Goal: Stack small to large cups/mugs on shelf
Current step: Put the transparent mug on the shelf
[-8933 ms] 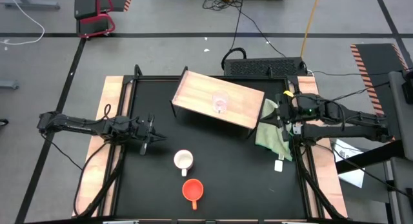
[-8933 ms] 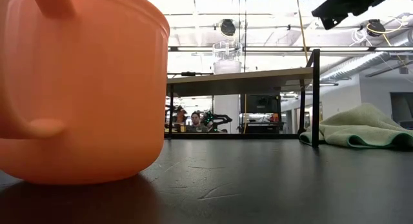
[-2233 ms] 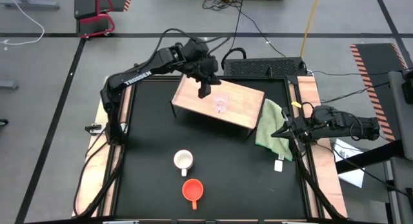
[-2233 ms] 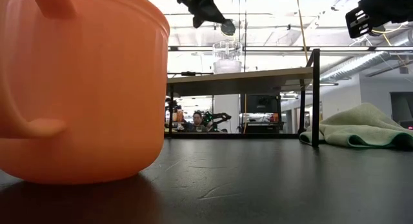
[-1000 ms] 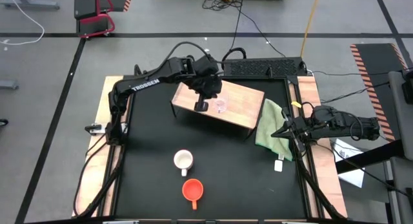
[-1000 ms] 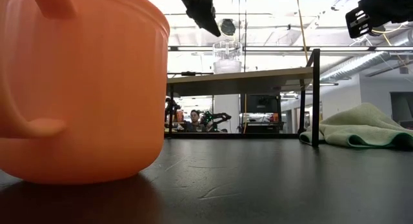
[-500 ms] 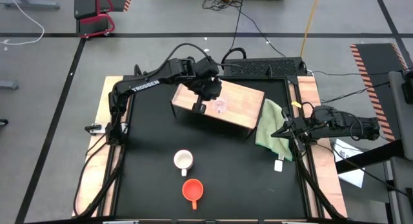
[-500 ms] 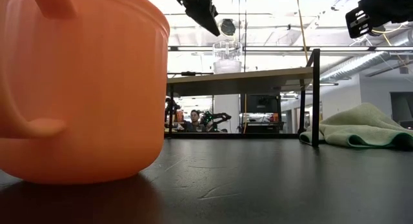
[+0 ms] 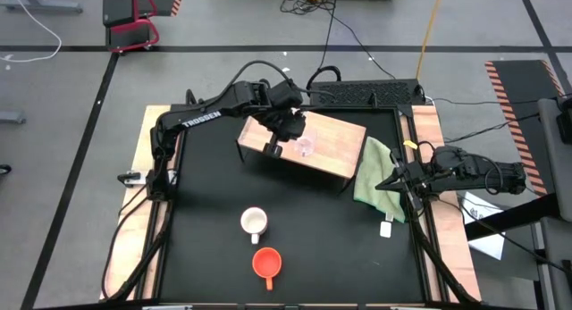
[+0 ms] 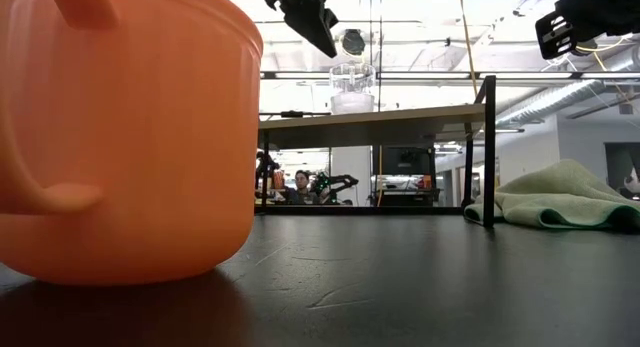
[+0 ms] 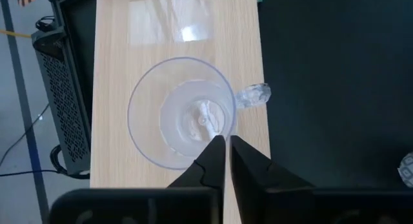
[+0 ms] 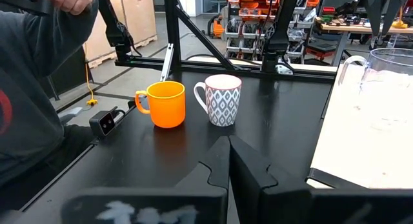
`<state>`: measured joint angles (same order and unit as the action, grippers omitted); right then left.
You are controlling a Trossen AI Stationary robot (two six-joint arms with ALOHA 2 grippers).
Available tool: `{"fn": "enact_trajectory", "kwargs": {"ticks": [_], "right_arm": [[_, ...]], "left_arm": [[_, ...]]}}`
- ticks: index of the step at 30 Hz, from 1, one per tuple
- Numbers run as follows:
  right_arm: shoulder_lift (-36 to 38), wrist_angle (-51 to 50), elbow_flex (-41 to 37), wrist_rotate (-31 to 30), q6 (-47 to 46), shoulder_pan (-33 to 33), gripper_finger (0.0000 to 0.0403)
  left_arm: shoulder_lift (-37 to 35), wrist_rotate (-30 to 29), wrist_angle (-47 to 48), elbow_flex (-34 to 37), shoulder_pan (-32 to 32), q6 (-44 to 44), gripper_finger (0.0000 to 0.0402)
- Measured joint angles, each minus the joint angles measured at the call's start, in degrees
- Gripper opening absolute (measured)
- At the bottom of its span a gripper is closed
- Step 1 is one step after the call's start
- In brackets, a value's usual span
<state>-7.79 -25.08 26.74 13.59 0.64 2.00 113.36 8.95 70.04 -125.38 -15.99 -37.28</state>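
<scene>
Black desk (image 9: 313, 230) carries a light wooden rectangular shelf on thin black legs (image 9: 335, 142), and on that shelf stands the small clear transparent handled cup (image 9: 306, 146), with the left end effector (image 9: 274, 148) hovering just above it beside its rim, fingers nearly pressed together and grasping nothing. Well in front of the shelf stand the white mug with a dark pattern (image 9: 255, 222) and, farther from the shelf, the orange-red mug (image 9: 266, 262). Beside the shelf's end by a crumpled green cloth (image 9: 374, 180), the right end effector (image 9: 390, 183) waits clenched and empty.

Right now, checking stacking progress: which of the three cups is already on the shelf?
The small clear transparent cup; the white patterned mug and orange mug stand on the black table.
</scene>
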Motion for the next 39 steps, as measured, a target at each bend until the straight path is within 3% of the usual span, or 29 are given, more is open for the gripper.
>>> {"fn": "enact_trajectory", "kwargs": {"ticks": [19, 39], "right_arm": [[0.0, 0.0, 0.0, 0.0, 0.0, 0.0, 0.0], [0.0, 0.0, 0.0, 0.0, 0.0, 0.0, 0.0]], "left_arm": [[-0.1, 2.0, -3.0, 1.0, 0.5, -1.9, 0.0117], [0.0, 1.1, -2.9, 2.7, 0.5, -4.2, 0.012]]}}
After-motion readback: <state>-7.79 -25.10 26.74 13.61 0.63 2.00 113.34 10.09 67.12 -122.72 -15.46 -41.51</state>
